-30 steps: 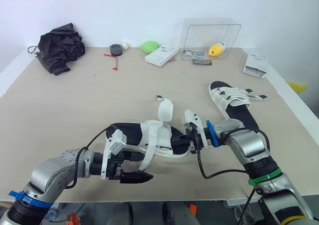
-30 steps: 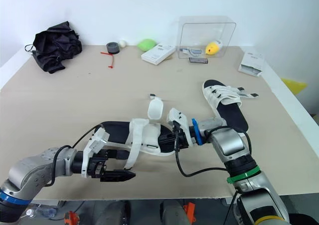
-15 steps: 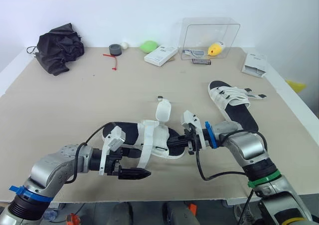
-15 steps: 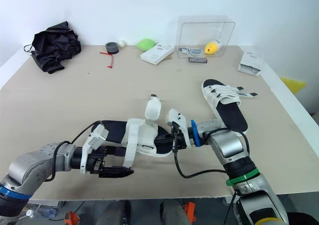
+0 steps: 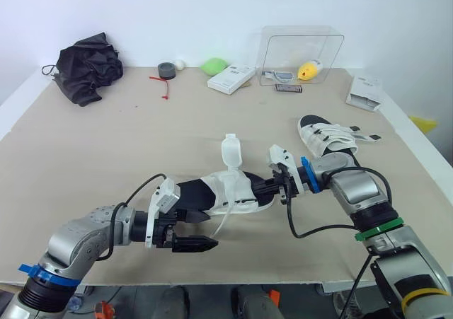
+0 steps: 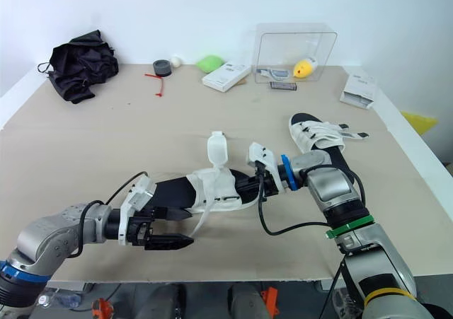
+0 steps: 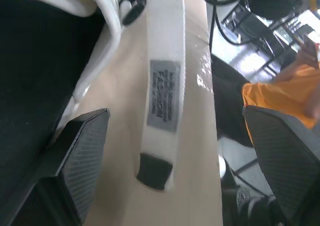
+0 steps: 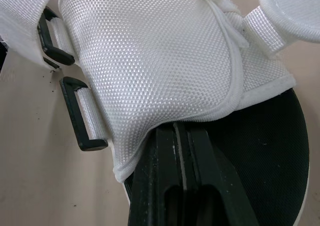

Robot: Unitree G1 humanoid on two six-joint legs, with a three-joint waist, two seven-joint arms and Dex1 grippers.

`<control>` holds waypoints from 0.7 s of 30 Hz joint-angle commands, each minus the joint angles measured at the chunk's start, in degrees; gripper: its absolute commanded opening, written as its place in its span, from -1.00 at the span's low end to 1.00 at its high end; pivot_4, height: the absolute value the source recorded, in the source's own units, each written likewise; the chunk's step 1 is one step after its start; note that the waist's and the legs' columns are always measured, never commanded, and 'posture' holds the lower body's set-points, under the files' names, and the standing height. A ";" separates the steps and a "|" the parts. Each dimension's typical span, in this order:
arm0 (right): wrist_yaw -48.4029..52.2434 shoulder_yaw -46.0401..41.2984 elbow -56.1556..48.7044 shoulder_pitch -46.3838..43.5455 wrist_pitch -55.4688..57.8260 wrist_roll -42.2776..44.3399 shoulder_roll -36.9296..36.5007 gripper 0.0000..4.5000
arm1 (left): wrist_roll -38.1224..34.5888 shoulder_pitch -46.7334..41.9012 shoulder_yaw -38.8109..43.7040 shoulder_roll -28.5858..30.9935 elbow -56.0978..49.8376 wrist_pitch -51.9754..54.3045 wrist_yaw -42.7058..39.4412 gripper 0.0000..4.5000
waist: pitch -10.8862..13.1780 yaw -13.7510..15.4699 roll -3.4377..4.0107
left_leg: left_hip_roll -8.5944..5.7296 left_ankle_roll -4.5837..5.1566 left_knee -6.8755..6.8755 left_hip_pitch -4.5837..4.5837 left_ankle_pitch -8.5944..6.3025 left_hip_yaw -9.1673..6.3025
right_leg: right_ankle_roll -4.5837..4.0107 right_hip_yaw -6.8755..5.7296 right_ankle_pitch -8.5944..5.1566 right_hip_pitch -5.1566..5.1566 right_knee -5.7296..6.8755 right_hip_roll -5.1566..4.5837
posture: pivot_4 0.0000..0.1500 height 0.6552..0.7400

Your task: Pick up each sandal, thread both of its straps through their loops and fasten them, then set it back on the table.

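One black-soled sandal with a white mesh upper (image 5: 212, 192) sits close to the front edge of the beige table (image 5: 106, 142), stretched between the two grippers. Whether its sole rests on the surface cannot be told. The right gripper (image 5: 262, 187) is clamped at the toe end, its black fingers (image 8: 165, 156) pressed together and tucked under the edge of the mesh. The left gripper (image 5: 207, 231) is at the heel end with its fingers spread wide, holding nothing. One loose white webbing strap with a grey label and black tip (image 7: 162, 85) hangs between those spread fingers, touching neither. The sandal's other white strap (image 5: 231, 153) stands upright above the upper. Two black rectangular loops (image 8: 80, 121) along the side of the upper are held by white webbing.

A second sandal (image 5: 329, 138) of the same kind lies flat farther back on the right, well apart from the first, its strap ends pointing toward the table's right edge.

Along the far edge are a crumpled black fabric bundle (image 5: 88, 57), a grey tape roll (image 5: 166, 68), a red zip tie (image 5: 161, 85), a green lump (image 5: 212, 66), a flat white box (image 5: 231, 78) and a clear plastic box (image 5: 301, 43) with a yellow object (image 5: 306, 70) inside it. Another small white carton (image 5: 364, 91) lies near the right edge.
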 commanded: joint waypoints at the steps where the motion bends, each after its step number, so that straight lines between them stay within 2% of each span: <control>1: -0.29 0.01 -1.99 1.31 3.05 0.06 0.00 -1.00 | -0.61 0.11 1.13 -1.66 -2.33 0.09 1.96 0.97 | 0.00 0.00 0.00 | 0.00 0.00 0.00 0.00 0.00 -0.01 | 0.00 0.00 0.00 0.00 0.00 0.00 | 1.00 1.00; 7: -2.35 -1.01 -7.34 3.66 8.75 2.47 1.66 -1.00 | -1.00 0.58 1.38 -2.66 -2.96 0.46 3.29 0.97 | 0.00 -0.09 0.00 | 0.05 0.00 -0.04 0.00 0.00 -0.04 | -0.04 0.00 -0.02 -0.02 0.01 0.08 | 1.00 1.00; 14: -4.02 -1.46 -7.72 4.66 9.63 2.51 2.47 -1.00 | -1.49 -0.32 1.55 -2.92 -2.75 1.68 3.32 0.97 | 0.00 -0.13 0.00 | 0.11 0.00 -0.04 0.05 0.00 -0.02 | -0.11 0.02 0.03 -0.01 0.01 0.17 | 1.00 1.00; 21: -3.66 -1.39 -6.53 4.44 9.06 1.93 2.08 -1.00 | -2.83 -1.68 1.13 0.64 -3.55 5.75 1.03 0.97 | 0.00 -0.14 0.00 | 0.11 0.00 -0.04 0.06 0.00 -0.02 | -0.10 0.02 0.03 -0.01 0.01 0.19 | 1.00 1.00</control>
